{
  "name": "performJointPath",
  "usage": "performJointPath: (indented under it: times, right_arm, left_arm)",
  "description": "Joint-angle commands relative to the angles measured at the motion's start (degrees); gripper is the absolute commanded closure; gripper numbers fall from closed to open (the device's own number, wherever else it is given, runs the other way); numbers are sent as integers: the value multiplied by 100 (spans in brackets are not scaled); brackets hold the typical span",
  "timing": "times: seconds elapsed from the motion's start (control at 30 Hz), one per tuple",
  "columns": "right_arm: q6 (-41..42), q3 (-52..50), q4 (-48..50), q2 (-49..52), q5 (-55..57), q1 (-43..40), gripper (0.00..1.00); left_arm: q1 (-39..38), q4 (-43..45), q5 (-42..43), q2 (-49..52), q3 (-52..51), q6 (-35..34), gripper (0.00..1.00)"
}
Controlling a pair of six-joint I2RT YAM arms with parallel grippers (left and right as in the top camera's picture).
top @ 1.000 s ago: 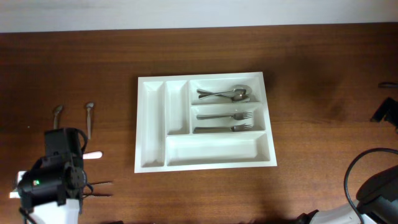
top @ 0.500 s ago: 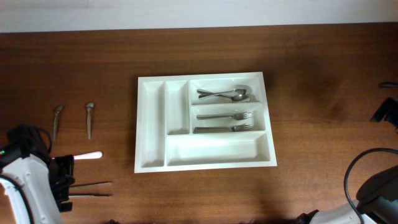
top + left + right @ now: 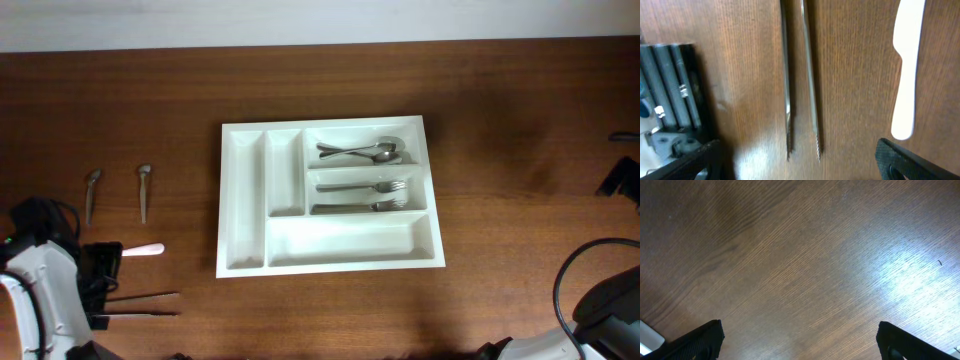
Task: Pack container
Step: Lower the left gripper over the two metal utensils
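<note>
**Tray at mid-table, both grippers spread wide**

From my station, the white container (image 3: 350, 243) lies flat at the centre of the wooden table (image 3: 500, 100), well apart from both arms. Its upper horizontal compartment holds spoons (image 3: 360, 151), the one below it holds two forks (image 3: 362, 197), and the two narrow compartments and the long bottom one are bare.

At the table's left front edge, the left gripper (image 3: 800, 165) has its jaws fully apart and grips nothing. In my left wrist view, two thin metal sticks (image 3: 799, 75) lie side by side on the wood between its fingers, with a white plastic knife (image 3: 907, 65) just beside them. Two small metal spoons (image 3: 118, 190) lie farther back on that side.

The right gripper (image 3: 802, 345) is likewise spread wide, with only bare wood beneath it.
</note>
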Motion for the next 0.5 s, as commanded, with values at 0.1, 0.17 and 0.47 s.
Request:
performJointPath:
  times: [0.1, 0.17, 0.47]
  right_arm:
    - [46, -7, 11, -24, 72, 17, 1]
    - [46, -7, 11, -24, 72, 17, 1]
    - [46, -7, 11, -24, 72, 17, 1]
  left_arm:
    - [28, 479, 330, 15, -627, 57, 1]
    - [28, 562, 299, 15, -721, -192, 1]
    - [28, 927, 240, 15, -802, -282, 1]
